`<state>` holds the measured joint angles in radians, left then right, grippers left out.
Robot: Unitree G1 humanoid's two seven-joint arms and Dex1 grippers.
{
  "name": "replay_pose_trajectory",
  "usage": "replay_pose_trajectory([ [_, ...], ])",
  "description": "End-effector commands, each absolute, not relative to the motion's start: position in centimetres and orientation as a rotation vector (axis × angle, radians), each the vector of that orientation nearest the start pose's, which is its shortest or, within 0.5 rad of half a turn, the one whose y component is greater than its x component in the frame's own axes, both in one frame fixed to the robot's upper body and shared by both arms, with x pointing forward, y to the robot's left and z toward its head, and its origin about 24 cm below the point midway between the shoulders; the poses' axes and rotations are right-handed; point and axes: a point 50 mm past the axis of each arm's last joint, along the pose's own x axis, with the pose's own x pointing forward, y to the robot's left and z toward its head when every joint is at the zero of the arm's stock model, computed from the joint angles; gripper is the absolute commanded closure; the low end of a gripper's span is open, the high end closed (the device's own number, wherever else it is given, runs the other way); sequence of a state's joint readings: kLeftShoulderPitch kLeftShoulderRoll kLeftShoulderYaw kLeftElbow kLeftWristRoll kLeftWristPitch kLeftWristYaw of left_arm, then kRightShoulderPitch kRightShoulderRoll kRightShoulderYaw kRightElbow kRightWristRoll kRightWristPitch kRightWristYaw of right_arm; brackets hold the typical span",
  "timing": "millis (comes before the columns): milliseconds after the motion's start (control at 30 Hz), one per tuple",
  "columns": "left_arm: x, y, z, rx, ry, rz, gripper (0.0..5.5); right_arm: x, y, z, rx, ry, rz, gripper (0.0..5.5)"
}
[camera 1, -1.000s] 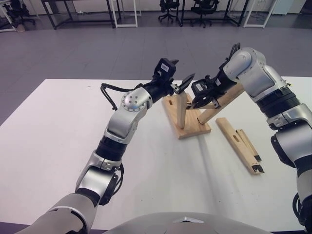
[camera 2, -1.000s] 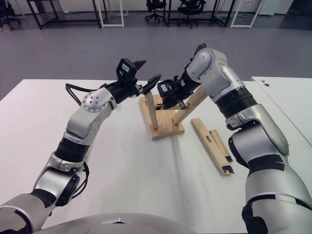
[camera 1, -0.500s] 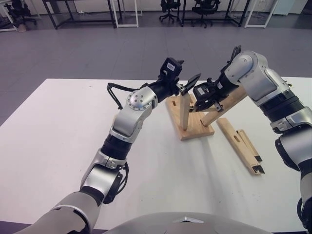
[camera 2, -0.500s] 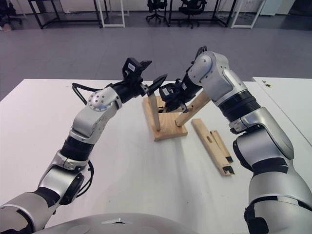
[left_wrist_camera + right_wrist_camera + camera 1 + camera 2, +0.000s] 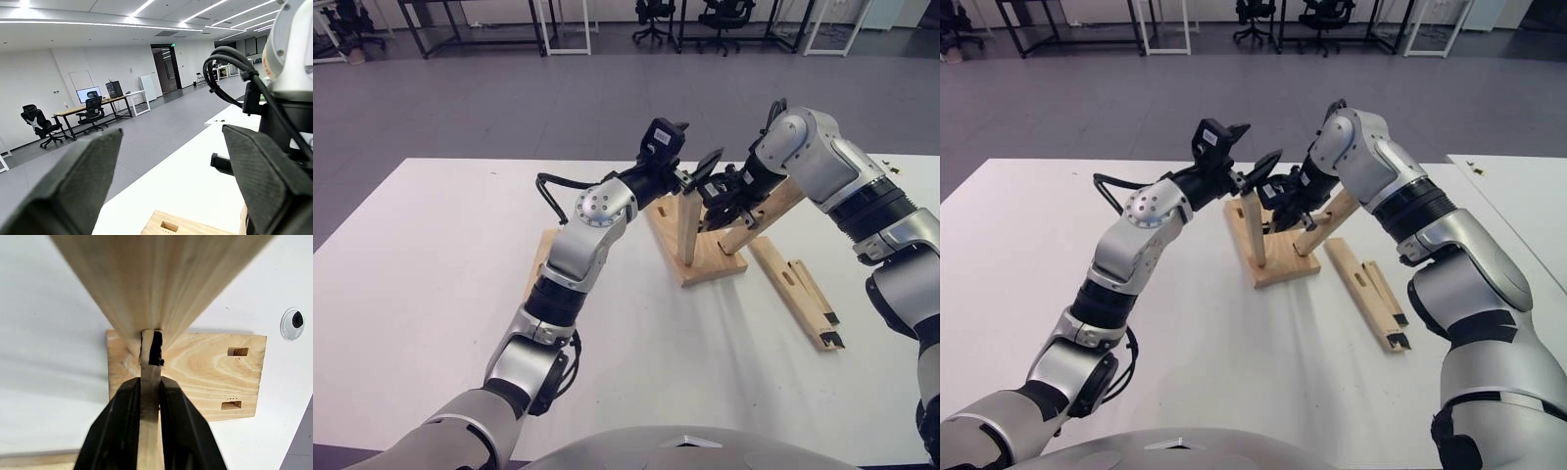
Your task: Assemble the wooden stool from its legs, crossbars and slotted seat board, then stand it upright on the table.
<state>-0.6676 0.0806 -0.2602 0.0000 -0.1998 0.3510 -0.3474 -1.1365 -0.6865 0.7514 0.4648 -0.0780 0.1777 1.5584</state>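
Centre of the head view: slotted seat board (image 5: 707, 264) flat on the white counter (image 5: 431, 274), one upright leg (image 5: 687, 230) rising from it. Just right of that, a tilted leg (image 5: 766, 208), lower end down at the board, upper end leaning toward the right of the frame.

Right tool (image 5: 150, 382) clamped around the crossbar between the two legs. Seen from the right wrist: black fingers (image 5: 117, 431) pressed tight on either side of a strip of pale wood, seat board beyond, two open slots along one edge.

Left tool (image 5: 171, 142) up at the top of the upright leg, spread wide. Seen from the left wrist: both fingers (image 5: 73, 191) far apart, nothing between them. Contact with the leg not discernible.

Lower right of the head view: a slotted bar (image 5: 783, 284) lying loose on the counter, a thinner bar (image 5: 815, 294) touching its right side, the slotted bar's far end close beside the seat board. Left of centre: a flat wooden piece (image 5: 544, 257), partly hidden behind the left forearm.

On writing: a small white label (image 5: 658, 139) on the housing above the left tool, print too small to read. High in the left wrist view, a green lit sign (image 5: 174, 45) over a doorway, lettering likewise illegible.
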Motion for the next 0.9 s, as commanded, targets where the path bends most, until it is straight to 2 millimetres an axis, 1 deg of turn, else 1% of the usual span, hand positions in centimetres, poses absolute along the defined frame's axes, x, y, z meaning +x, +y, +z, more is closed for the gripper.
replay_pose_trajectory([
  [33,33.3,5.9,17.3,0.149,-0.132,-0.683,1.76,33.7,-12.1,15.5,-1.086,0.759,1.683,4.51],
  [167,33.6,7.4,18.8,0.140,-0.172,-0.632,1.76,34.4,-11.4,16.9,-1.066,0.684,1.645,3.54],
  [200,33.6,7.7,19.1,0.139,-0.181,-0.624,1.76,34.7,-11.2,17.4,-1.066,0.657,1.625,3.39],
  [233,33.6,7.9,19.4,0.139,-0.188,-0.618,1.76,34.9,-11.2,18.1,-1.069,0.630,1.604,3.17],
  [333,33.5,8.2,19.8,0.137,-0.199,-0.605,1.76,35.3,-11.3,19.9,-1.081,0.566,1.568,2.75],
  [367,33.4,8.3,19.8,0.136,-0.202,-0.601,1.76,35.4,-11.3,21.0,-1.073,0.538,1.561,2.56],
  [467,33.4,8.6,20.1,0.135,-0.209,-0.589,1.76,35.7,-11.6,24.1,-1.060,0.463,1.522,2.56],
  [600,33.3,9.3,20.5,0.114,-0.220,-0.568,1.76,35.8,-13.8,29.1,-1.072,0.368,1.397,2.56],
  [633,33.2,9.4,20.5,0.106,-0.220,-0.559,1.76,35.8,-14.5,30.2,-1.071,0.317,1.326,2.56],
  [667,33.1,9.5,20.4,0.098,-0.217,-0.552,1.76,35.6,-15.3,31.0,-1.082,0.256,1.218,2.56],
  [700,32.9,9.6,20.3,0.093,-0.215,-0.547,1.76,35.5,-15.7,31.3,-1.082,0.192,1.111,2.56],
  [733,32.8,9.5,20.2,0.085,-0.210,-0.542,1.76,35.2,-15.6,31.1,-1.041,0.117,1.001,2.56],
  [767,32.6,9.5,20.1,0.077,-0.205,-0.536,1.76,34.7,-15.1,30.6,-0.965,0.061,0.913,2.56],
  [833,32.1,9.0,19.6,0.061,-0.185,-0.514,1.76,32.1,-13.2,26.8,-0.723,0.009,0.793,2.56],
  [867,31.6,8.6,19.3,0.051,-0.173,-0.500,1.76,30.2,-12.3,24.1,-0.602,0.015,0.720,2.56],
  [900,31.1,8.4,19.0,0.042,-0.160,-0.480,1.76,28.7,-11.9,22.5,-0.492,0.022,0.643,2.56],
])
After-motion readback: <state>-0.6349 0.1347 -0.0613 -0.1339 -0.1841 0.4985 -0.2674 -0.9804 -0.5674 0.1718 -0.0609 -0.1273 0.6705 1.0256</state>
